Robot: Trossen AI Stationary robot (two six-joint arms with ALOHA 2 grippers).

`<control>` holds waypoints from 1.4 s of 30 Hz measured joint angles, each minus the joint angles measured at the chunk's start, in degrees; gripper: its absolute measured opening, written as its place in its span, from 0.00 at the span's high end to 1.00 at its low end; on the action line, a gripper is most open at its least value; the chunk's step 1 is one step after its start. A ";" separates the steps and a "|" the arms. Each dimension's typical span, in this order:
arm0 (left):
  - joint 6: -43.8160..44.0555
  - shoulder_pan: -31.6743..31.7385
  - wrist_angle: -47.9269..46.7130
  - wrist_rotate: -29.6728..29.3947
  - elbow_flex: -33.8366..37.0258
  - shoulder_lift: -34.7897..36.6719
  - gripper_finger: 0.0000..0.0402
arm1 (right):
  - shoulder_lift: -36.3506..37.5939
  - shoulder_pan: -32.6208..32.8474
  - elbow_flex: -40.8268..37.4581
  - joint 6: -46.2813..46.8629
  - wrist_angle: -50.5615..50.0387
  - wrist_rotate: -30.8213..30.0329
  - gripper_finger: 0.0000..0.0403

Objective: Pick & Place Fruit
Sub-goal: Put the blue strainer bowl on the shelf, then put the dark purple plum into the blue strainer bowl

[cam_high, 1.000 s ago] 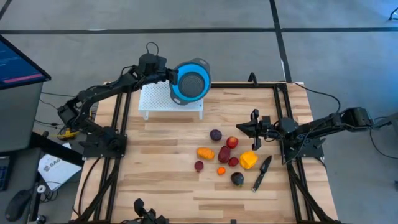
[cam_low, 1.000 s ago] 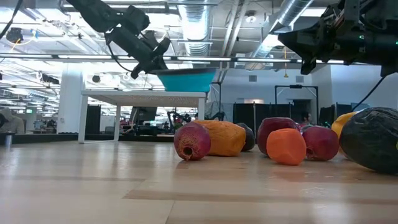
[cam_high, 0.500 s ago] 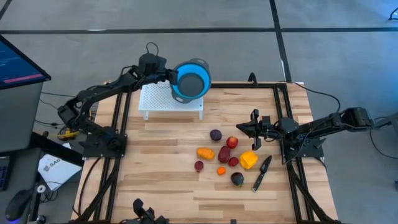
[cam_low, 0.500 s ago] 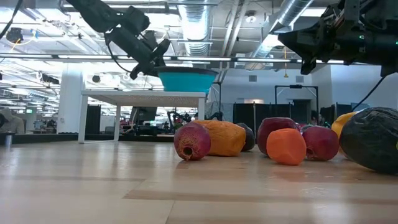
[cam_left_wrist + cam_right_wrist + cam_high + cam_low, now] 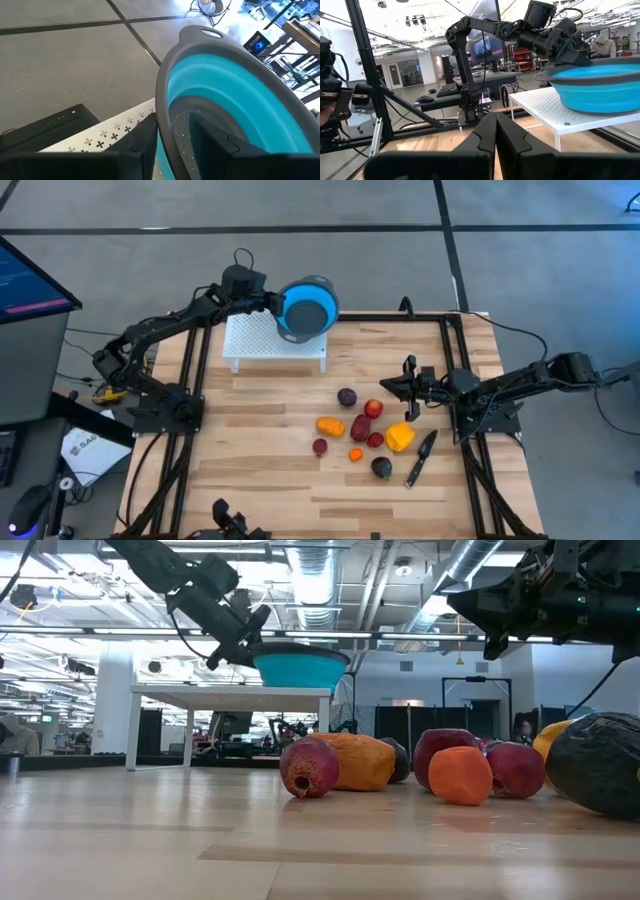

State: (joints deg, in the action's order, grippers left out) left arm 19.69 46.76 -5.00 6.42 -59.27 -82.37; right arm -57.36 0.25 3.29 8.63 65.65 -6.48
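High view | left end effector (image 5: 272, 307) straddling bowl (image 5: 308, 308) rim, grip unclear | fruit (image 5: 360, 430) mid-table, edges free

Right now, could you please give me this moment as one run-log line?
left gripper: at bowl rim over white rack | right gripper: shut, idle | fruit: on table
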 joint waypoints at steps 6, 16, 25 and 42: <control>-0.47 0.57 -1.49 -0.02 0.00 0.00 0.57 | 0.00 -0.01 0.01 0.44 0.00 0.00 1.00; -5.95 0.57 -3.76 2.61 0.00 7.18 0.39 | 0.00 -0.04 0.02 -0.34 0.00 0.00 1.00; -18.92 -7.62 -7.23 10.51 2.69 22.75 0.42 | -0.70 0.15 0.78 3.32 -1.27 0.00 1.00; -20.06 -46.88 5.39 -12.43 30.93 32.68 0.58 | -27.00 1.37 40.22 -4.11 -66.16 0.04 0.46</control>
State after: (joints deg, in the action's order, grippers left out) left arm -0.37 -0.12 0.40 -6.02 -28.34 -49.69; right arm -84.36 1.62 43.50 4.52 -0.51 -6.44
